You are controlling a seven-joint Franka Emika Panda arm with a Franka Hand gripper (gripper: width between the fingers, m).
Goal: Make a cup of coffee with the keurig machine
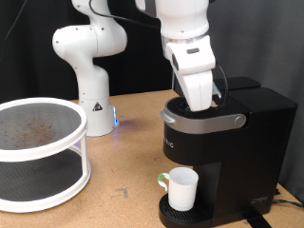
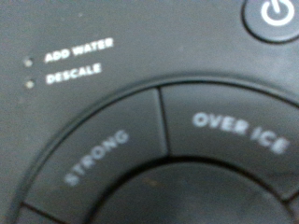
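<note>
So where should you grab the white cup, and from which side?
Probably by its round body, coming in from the front. The cup stands upright on the coffee machine's round base, and the machine's top hangs right over it, so coming straight down looks blocked. Its small handle sticks out toward the exterior view's left. The gripper is up at the button panel, not near the cup.

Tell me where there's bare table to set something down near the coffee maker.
Bare tabletop shows between the white two-tier rack and the keurig machine. It is crowded at the machine: the cup fills its drip base, and the gripper sits over its lid.
</note>
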